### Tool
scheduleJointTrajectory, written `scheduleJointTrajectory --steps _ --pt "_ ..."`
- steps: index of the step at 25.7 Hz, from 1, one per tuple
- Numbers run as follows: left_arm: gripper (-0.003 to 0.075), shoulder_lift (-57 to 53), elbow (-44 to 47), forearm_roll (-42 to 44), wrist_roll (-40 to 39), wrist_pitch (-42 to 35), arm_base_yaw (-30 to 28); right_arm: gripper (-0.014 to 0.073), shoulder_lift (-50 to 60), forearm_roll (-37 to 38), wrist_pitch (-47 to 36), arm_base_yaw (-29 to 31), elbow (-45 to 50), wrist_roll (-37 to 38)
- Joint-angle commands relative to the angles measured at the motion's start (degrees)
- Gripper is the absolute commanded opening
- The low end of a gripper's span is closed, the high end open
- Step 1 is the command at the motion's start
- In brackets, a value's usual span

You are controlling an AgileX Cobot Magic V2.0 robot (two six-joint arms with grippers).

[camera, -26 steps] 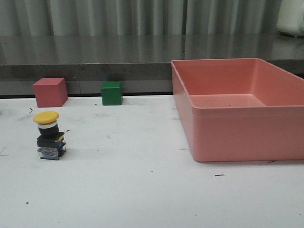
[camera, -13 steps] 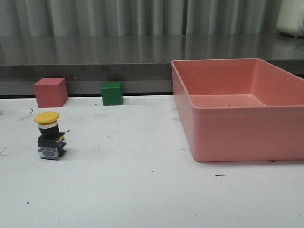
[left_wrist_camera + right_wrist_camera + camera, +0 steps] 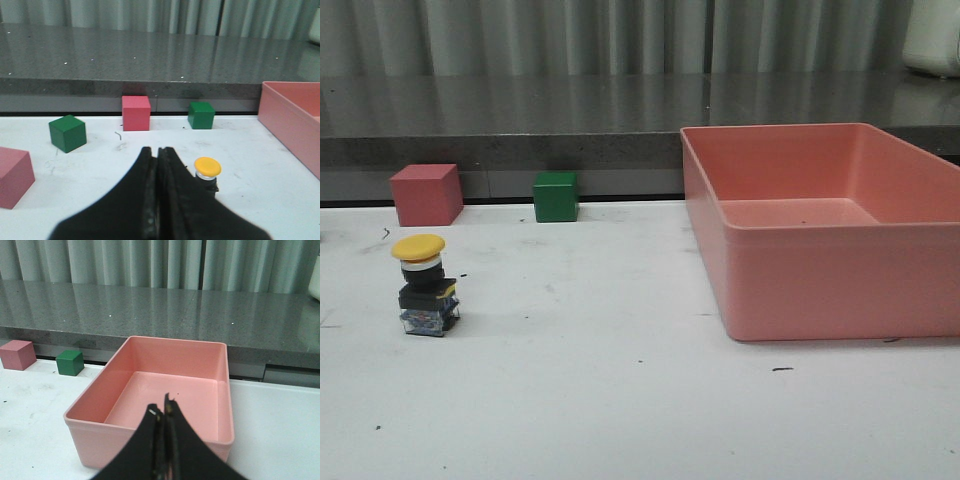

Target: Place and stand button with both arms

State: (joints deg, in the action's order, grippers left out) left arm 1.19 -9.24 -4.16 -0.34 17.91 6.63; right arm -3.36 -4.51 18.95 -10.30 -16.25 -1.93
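Button [image 3: 424,285] stands upright on the white table [image 3: 620,400], yellow cap up, just beyond and beside the left pincer [image 3: 158,152], whose fingers are pressed together on nothing; right pincer [image 3: 163,412] likewise closed and empty, in front of the pink tray [image 3: 150,435]

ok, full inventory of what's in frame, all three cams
yellow-capped push button with black base: 1, upright on the white table, front left.
red cube: 1, back left by the ledge.
green cube: 1, back edge, right of that red cube.
second green cube: 1, left wrist view only.
pink block: 1, partly cut off, left wrist view only.
pink plastic bin: 1, right side, nothing inside.
left gripper: black fingers shut, holding nothing.
right gripper: black fingers shut, holding nothing.
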Motion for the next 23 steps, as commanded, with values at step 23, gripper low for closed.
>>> scheduleJointTrajectory --steps 23 --pt "-0.0020 -2.69 10.54 -1.85 -0.40 -16.80 -5.11 -0.0062 -0.69 0.04 -4.78 0.26 -1.35 -0.58"
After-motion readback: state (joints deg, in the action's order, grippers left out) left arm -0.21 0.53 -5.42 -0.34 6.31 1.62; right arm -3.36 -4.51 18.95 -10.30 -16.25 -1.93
